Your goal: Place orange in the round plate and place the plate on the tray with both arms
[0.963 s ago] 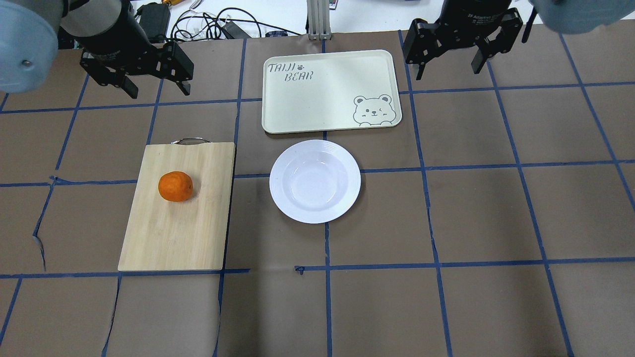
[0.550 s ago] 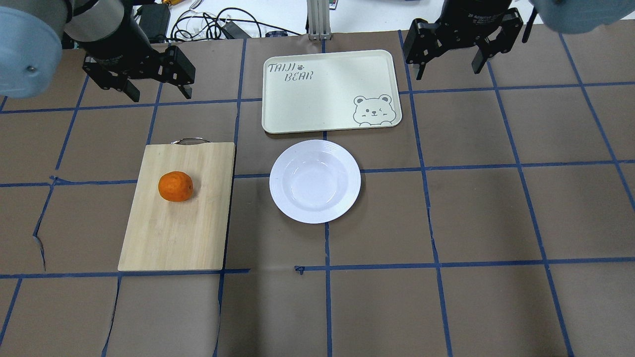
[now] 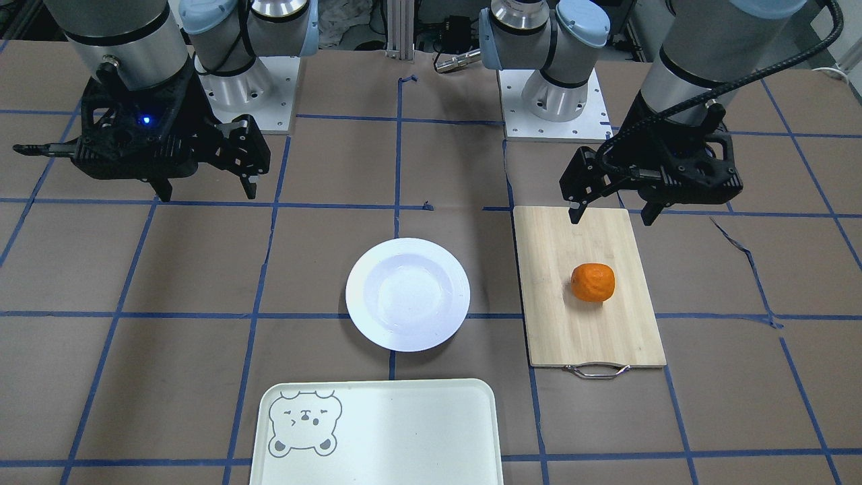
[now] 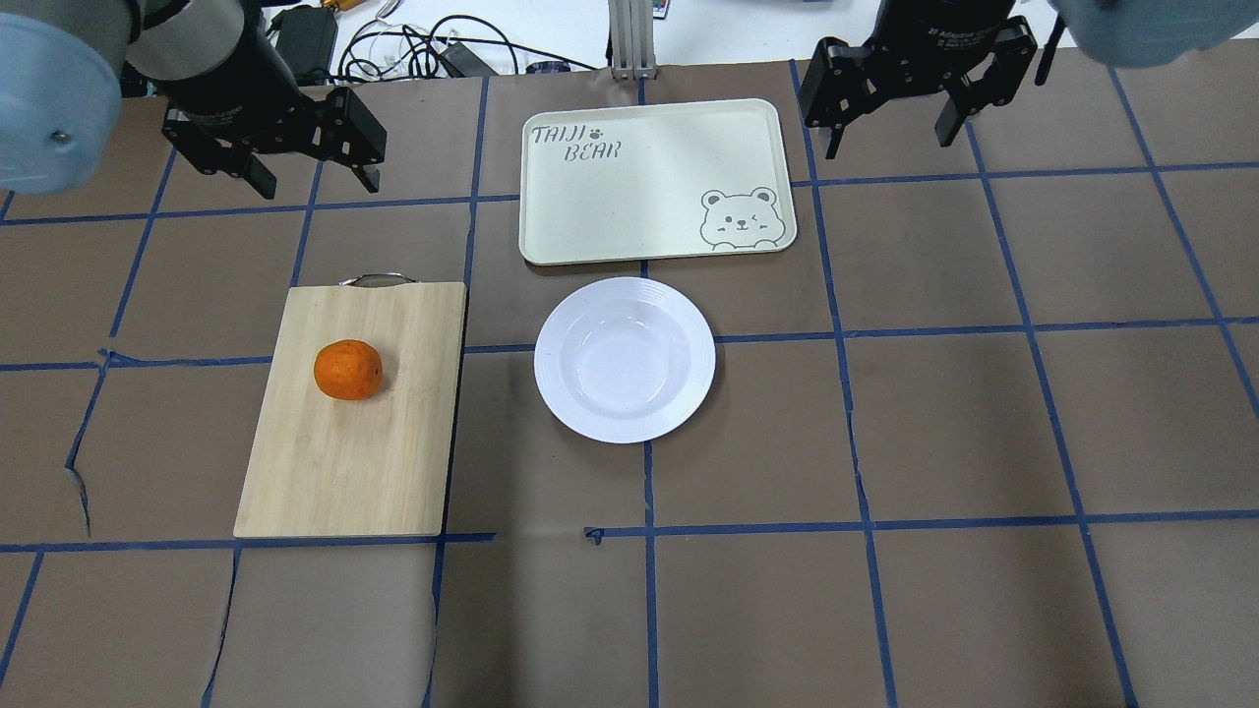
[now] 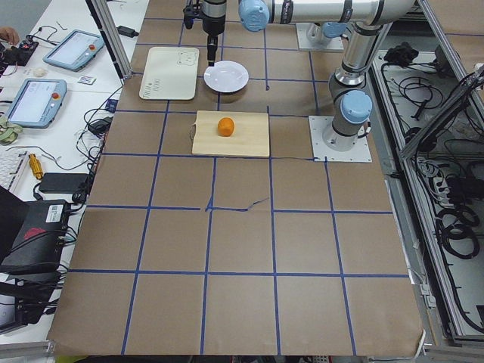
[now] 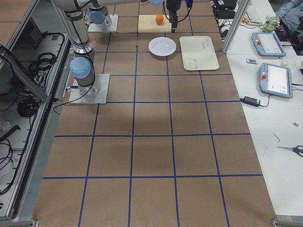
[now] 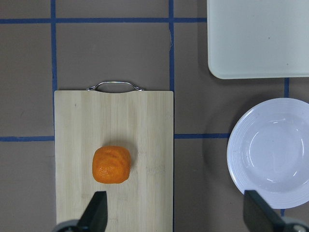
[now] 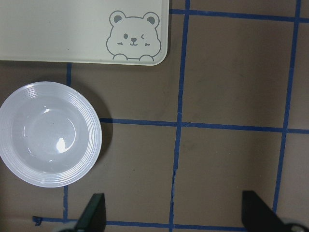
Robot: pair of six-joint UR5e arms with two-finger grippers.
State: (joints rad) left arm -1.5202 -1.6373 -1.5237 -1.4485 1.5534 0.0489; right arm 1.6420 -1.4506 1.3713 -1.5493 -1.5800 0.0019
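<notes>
The orange (image 4: 347,370) (image 3: 592,282) (image 7: 111,165) lies on a bamboo cutting board (image 4: 344,462). To its right sits the empty white round plate (image 4: 625,360) (image 3: 407,294) (image 8: 49,134), with the pale bear tray (image 4: 654,182) (image 3: 377,431) just beyond it. My left gripper (image 4: 317,185) (image 3: 613,217) (image 7: 176,215) hangs open and empty, high above the table near the board's handle end. Off to the right of the plate, my right gripper (image 4: 890,143) (image 3: 206,194) (image 8: 174,215) is raised too, open and holding nothing.
The board's metal handle (image 4: 376,279) points toward the far side. Brown table covering with blue tape lines (image 4: 846,334) spreads around. Cables (image 4: 413,49) lie past the far edge. Two arm bases (image 3: 555,94) stand at the robot's side.
My left gripper has shifted only slightly above the far left of the table. The right gripper, orange, plate and tray have not moved.
</notes>
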